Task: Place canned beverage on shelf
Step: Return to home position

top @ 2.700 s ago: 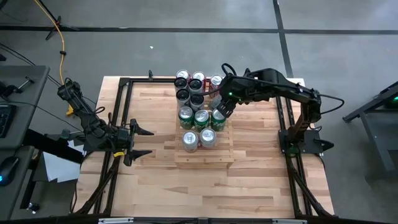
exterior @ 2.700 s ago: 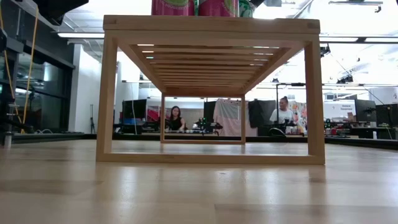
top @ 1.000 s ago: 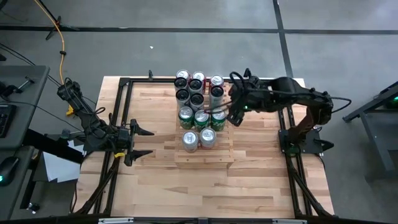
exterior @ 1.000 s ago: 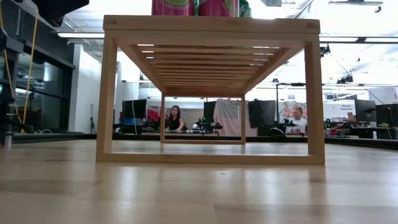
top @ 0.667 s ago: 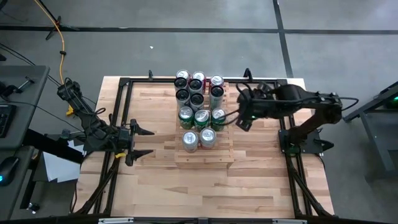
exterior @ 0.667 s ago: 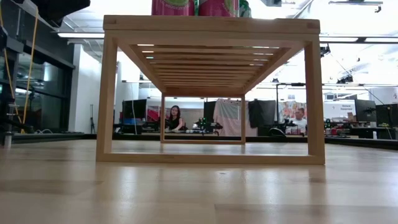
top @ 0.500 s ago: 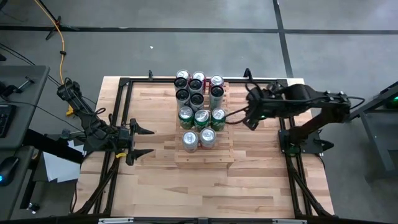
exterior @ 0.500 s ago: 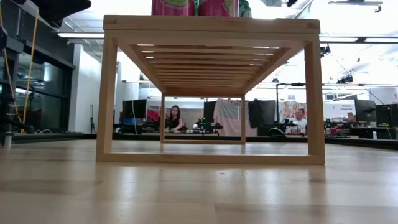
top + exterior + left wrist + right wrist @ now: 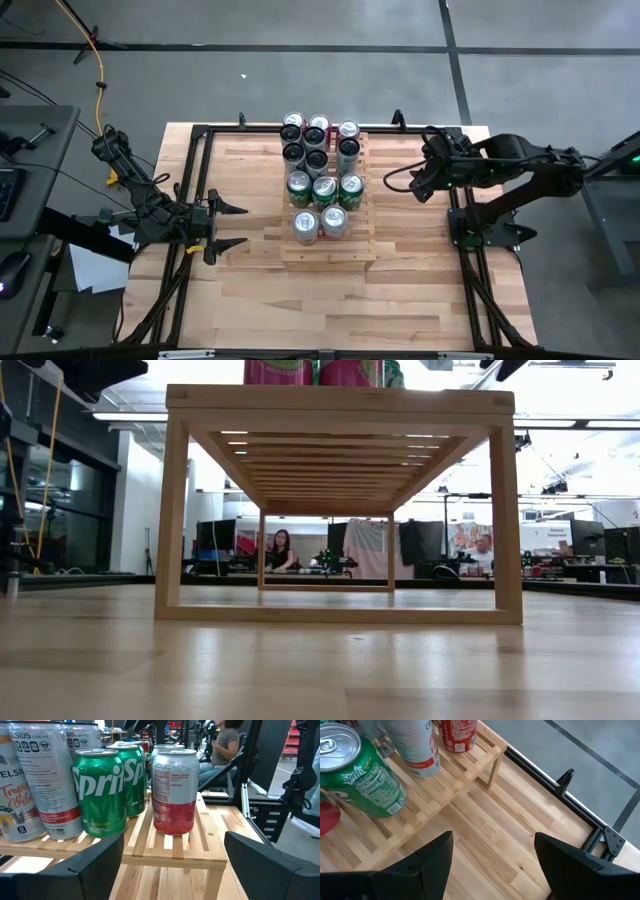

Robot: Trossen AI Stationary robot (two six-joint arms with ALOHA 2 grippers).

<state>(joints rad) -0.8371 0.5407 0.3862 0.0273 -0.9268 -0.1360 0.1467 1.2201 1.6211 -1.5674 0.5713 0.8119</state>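
Observation:
The light-wood slatted shelf (image 9: 327, 243) stands at the table's middle, its legs on the tabletop. Several cans stand upright on its slats, among them green Sprite cans (image 9: 350, 187) (image 9: 100, 790) (image 9: 357, 777), a silver-and-red can (image 9: 174, 790) and dark-topped ones (image 9: 316, 160). My right gripper (image 9: 418, 188) (image 9: 493, 839) hangs open over bare wood to the right of the shelf, nothing between its fingers. At the table's left, my left gripper (image 9: 240, 227) (image 9: 173, 840) points level at the shelf, open and empty. The low view shows the shelf's frame (image 9: 340, 400) with can bottoms (image 9: 280, 370) on top.
Black frame rails (image 9: 195, 180) (image 9: 580, 820) run along the table's left, right and far sides. Bare tabletop (image 9: 330, 300) lies between the shelf and the near edge. People (image 9: 280, 550) sit at desks far behind the table. A yellow cable (image 9: 98, 60) hangs at far left.
My right gripper has drawn back from the shelf's right side toward the table's right edge, now open and empty after letting go of a can, and its wrist has rolled. The cans have stayed where they stood on the shelf.

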